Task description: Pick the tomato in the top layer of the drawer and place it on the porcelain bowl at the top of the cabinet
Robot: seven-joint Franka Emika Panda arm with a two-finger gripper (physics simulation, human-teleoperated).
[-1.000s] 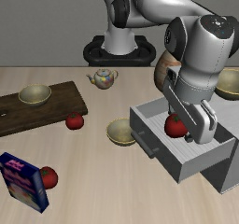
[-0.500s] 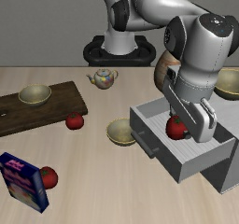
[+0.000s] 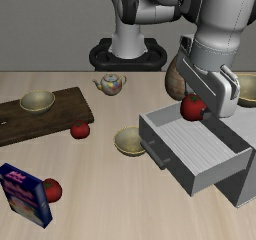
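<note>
Red round tomato (image 3: 190, 108): held in the air above the open drawer, close to the cabinet's top and apart from the porcelain bowl.
Pincer (image 3: 194, 107): points down, its two fingers clamped on the tomato from either side.
Grey cabinet (image 3: 238, 181): stands at the tan counter's (image 3: 110, 199) edge on the exterior view's right; its top drawer (image 3: 198, 146) is pulled out.
Pale porcelain bowl (image 3: 246, 90): sits on the cabinet's top, just beside the arm.
Dark wooden board (image 3: 60, 112): lies at the counter's opposite edge and carries a cream bowl (image 3: 38, 102); a second red tomato (image 3: 79, 130) lies just beside the board.
</note>
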